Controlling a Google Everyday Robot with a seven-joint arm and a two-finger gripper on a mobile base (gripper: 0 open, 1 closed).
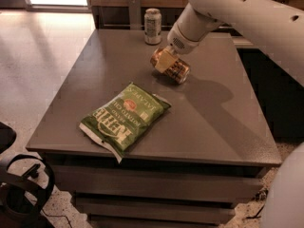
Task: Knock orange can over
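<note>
1. Tipping the shiny orange-gold metal drink can is our job. It leans far over on the flat grey counter, near the back and a bit right of the middle.
2. Our tool is at the end of the big white arm. It sits right against the high end of the can. The tool is clamped on the can.
3. We think the job is nearly done. To do it well, we should push gently sideways and down until the can lies flat, then let go and lift away slowly.
4. The can is round and smooth, so we think it may roll once it is down. The counter looks smooth and hard, so it will not slow the can much.
5. A tall silver-white can stands upright near the back edge, apart from our can. We should not bump it.
6. A soft, crinkly green chip bag lies flat near the front, well apart.
</note>
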